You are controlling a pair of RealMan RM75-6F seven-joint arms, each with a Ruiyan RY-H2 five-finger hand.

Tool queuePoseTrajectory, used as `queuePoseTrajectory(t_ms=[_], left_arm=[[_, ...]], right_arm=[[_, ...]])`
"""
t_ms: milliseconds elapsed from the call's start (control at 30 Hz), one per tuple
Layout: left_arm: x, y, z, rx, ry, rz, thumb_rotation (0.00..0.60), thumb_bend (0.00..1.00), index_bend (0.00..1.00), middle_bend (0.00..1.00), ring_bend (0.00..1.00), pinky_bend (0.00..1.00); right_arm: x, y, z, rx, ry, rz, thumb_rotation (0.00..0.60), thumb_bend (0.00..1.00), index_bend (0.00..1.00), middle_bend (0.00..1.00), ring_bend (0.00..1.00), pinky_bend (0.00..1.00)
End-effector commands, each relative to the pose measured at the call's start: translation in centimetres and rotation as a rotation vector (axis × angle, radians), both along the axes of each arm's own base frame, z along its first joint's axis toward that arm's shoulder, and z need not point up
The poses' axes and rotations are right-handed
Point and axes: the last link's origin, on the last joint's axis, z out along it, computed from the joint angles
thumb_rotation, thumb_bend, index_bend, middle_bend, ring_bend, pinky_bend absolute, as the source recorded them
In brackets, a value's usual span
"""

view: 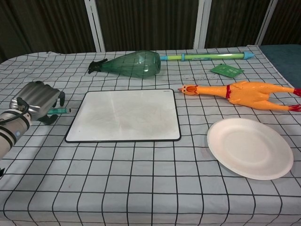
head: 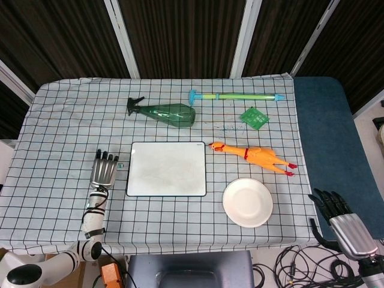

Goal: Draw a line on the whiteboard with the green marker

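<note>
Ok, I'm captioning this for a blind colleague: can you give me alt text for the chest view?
The robot's left hand is over a green marker lying just left of a blank whiteboard on a checked tablecloth. Behind the board lies a green spray bottle; to its right, a rubber chicken and a white plate.

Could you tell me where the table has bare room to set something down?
Free: the cloth in front of the whiteboard and paper plate, and the far left corner beyond the left hand. Crowded: the far strip with spray bottle, water gun and rubber chicken.
</note>
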Motion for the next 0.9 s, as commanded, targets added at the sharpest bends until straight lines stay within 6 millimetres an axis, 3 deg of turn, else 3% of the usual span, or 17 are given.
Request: queuePoseTrajectory(t_ms=[33, 900], left_arm=[[0.37, 0.06, -0.47, -0.001, 0.020, -0.018, 0.600, 0.38, 0.44, 0.47, 0.30, 0.20], [0.13, 0.78, -1.05, -0.004, 0.049, -0.021, 0.600, 0.38, 0.54, 0.51, 0.33, 0.20]], right_arm=[[-0.04, 0.02, 0.07, -0.002, -0.001, -0.001, 0.600, 0.27, 0.00, 0.00, 0.00, 0.01], [-0.20, 0.03, 0.38, -0.010, -0.004, -0.008, 0.600, 0.27, 0.00, 0.00, 0.00, 0.01]])
